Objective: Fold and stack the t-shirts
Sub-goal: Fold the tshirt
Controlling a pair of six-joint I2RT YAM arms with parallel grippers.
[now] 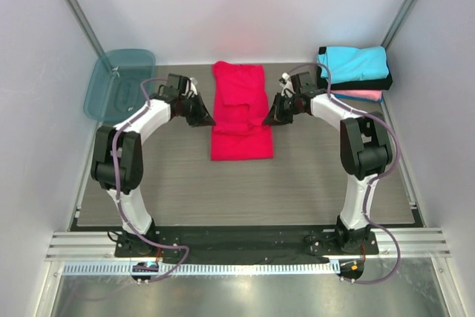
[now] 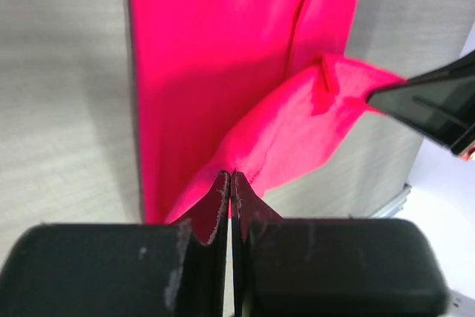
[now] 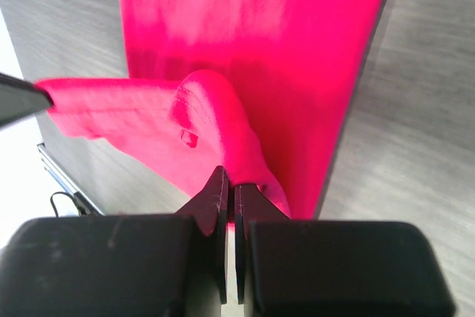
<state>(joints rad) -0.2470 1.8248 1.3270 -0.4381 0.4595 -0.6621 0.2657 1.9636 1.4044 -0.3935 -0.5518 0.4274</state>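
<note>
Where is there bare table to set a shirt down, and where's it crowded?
Bare: the table strip between the red t-shirt and the arm bases. Crowded: far corners, teal bin left, folded stack right; left pincer and right pincer grip the shirt's sides.

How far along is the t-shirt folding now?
Done: the cyan t-shirt, black t-shirt and pink t-shirt lie folded and stacked at the far right. In hand: both the left gripper and right gripper pinch the red t-shirt, already a narrow strip. Left: finishing its fold and placing it on the stack.
</note>
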